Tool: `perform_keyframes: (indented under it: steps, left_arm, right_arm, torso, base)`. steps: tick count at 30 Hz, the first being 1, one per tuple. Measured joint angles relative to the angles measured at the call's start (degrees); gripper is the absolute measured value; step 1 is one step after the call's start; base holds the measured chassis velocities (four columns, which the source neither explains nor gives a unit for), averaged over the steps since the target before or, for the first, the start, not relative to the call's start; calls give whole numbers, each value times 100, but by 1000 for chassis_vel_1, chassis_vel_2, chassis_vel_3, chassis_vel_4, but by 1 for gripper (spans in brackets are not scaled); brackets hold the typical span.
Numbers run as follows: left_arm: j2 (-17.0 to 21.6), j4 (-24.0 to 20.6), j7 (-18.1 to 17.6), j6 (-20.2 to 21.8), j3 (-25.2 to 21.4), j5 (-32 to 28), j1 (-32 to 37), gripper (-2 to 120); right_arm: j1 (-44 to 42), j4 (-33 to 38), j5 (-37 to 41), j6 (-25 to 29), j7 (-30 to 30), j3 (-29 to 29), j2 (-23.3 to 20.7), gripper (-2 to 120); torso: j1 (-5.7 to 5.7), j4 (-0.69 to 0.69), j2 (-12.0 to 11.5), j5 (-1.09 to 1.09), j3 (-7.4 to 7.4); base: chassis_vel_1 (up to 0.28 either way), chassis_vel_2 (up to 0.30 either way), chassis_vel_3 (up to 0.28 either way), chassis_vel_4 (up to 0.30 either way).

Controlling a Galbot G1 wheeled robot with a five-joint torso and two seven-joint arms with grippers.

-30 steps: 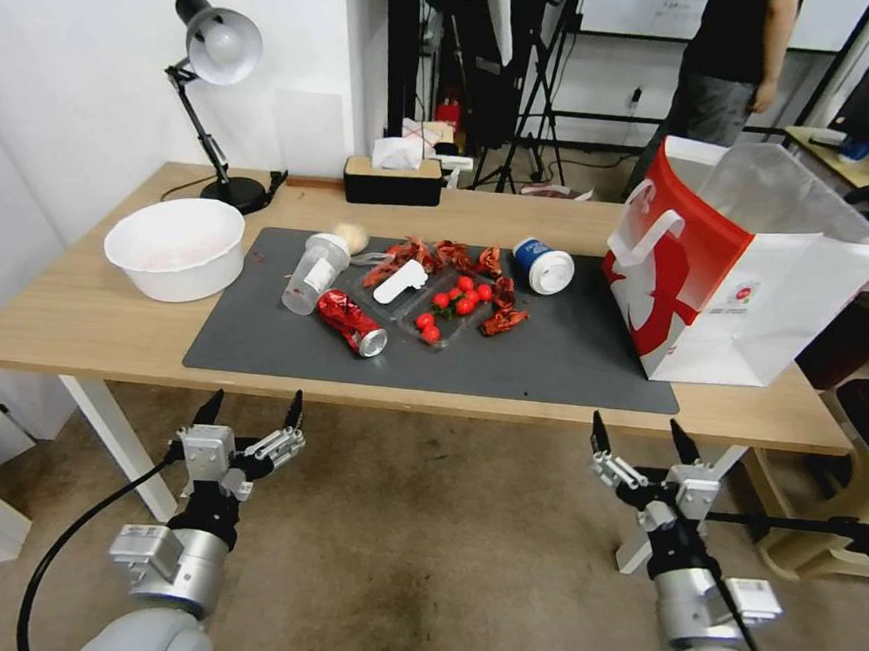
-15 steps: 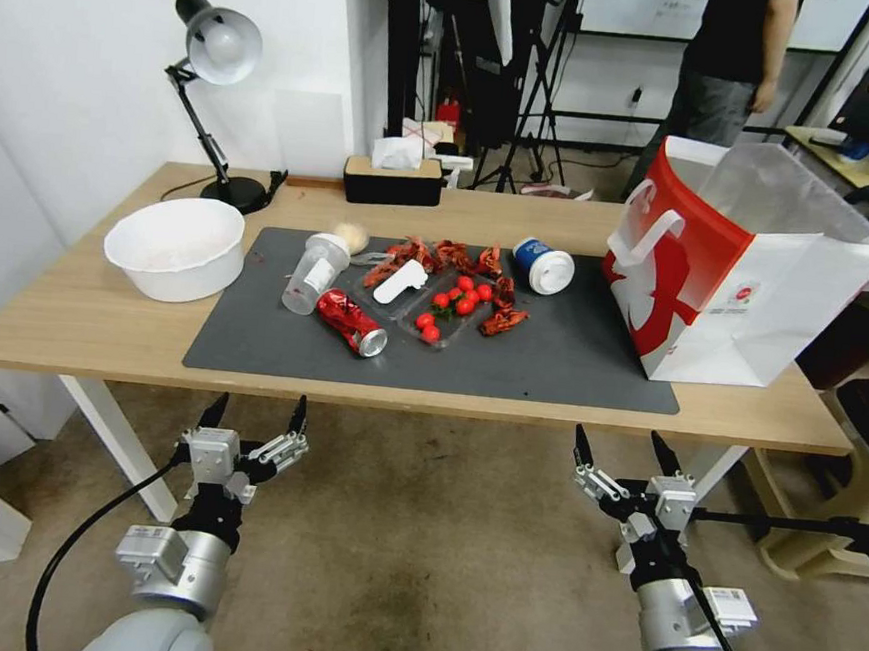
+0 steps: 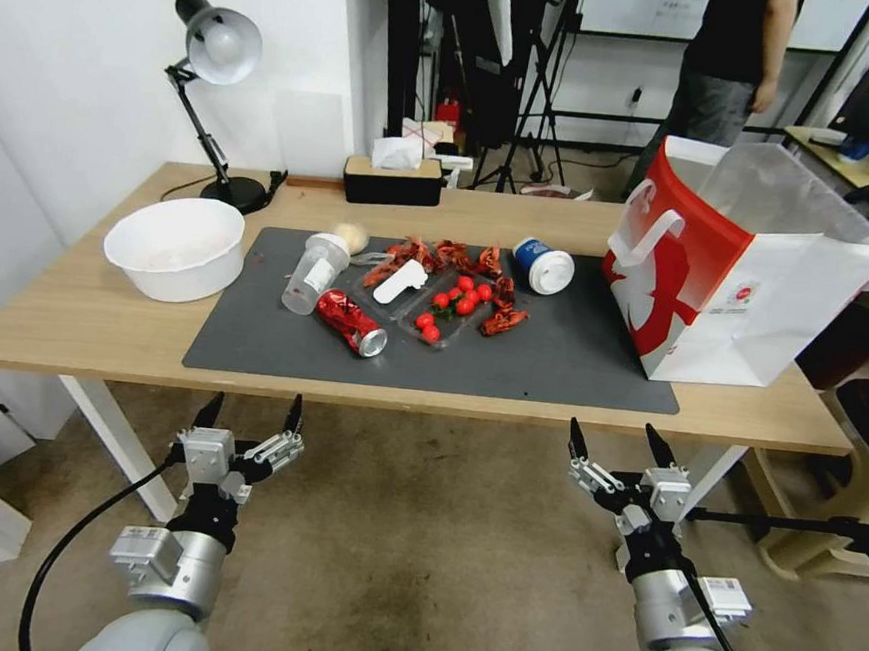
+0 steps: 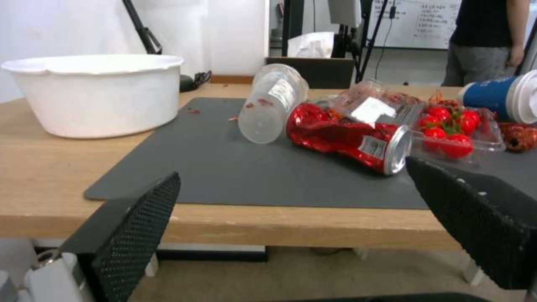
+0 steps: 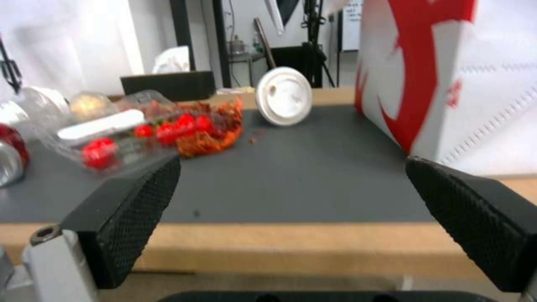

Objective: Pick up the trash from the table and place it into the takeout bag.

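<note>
My left end effector (image 3: 251,411) is held slightly higher than and in front of the near edge of the worktop (image 3: 74,317), fingers spread wide and empty; the red can (image 3: 351,322) lies on its side on the grey mat (image 3: 552,365) ahead and a little to its right, touching the tipped clear cup (image 3: 314,272). My right end effector (image 3: 612,441) is also held slightly higher than and in front of that edge, wide apart and holding nothing. Beyond it the blue-and-white cup (image 3: 542,266) lies on the mat, and the takeout bag (image 3: 741,259) stands farther right.
</note>
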Motion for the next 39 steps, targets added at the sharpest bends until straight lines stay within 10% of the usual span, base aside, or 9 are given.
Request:
perform_keyframes:
  steps: [18, 39]
  left_arm:
    - [16, -69, 13, -3, 42, -2, -19, 100]
    - [-106, 11, 21, 21, -112, 3, -45, 100]
  right_arm:
    - [2026, 136, 571, -1432, 409, -579, -577, 100]
    - [5993, -2079, 1515, -3209, 1346, -2333, -881, 100]
  torso:
    - [0, -1, 0, -1, 1]
    - [1, 1, -1, 0, 1]
  base:
    - [0, 0, 0, 0]
    - [0, 0, 0, 0]
